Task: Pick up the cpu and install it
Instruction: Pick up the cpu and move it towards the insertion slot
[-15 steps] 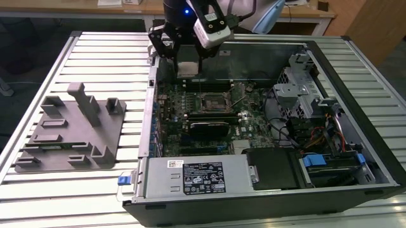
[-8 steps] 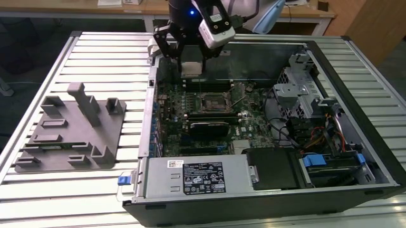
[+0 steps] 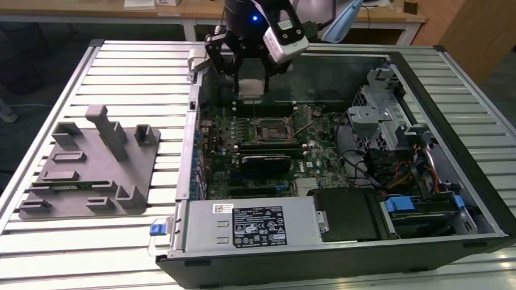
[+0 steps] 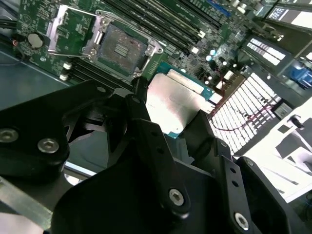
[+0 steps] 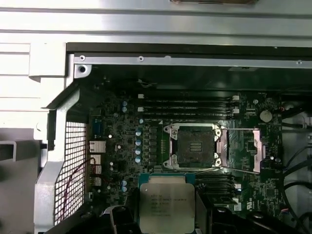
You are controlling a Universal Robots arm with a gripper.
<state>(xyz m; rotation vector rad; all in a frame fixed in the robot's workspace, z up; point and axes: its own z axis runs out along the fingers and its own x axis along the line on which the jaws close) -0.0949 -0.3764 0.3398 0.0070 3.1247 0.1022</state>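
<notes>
We see the gripper [image 3: 251, 81] clenched on the cpu [image 5: 166, 207], held above the motherboard [image 3: 318, 151] near the open socket [image 5: 193, 146], far inside the computer case [image 3: 339, 269].

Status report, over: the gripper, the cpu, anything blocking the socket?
Gripper shut on cpu, held above motherboard. Not yet in socket. Socket open, empty, nothing in the way.
</notes>
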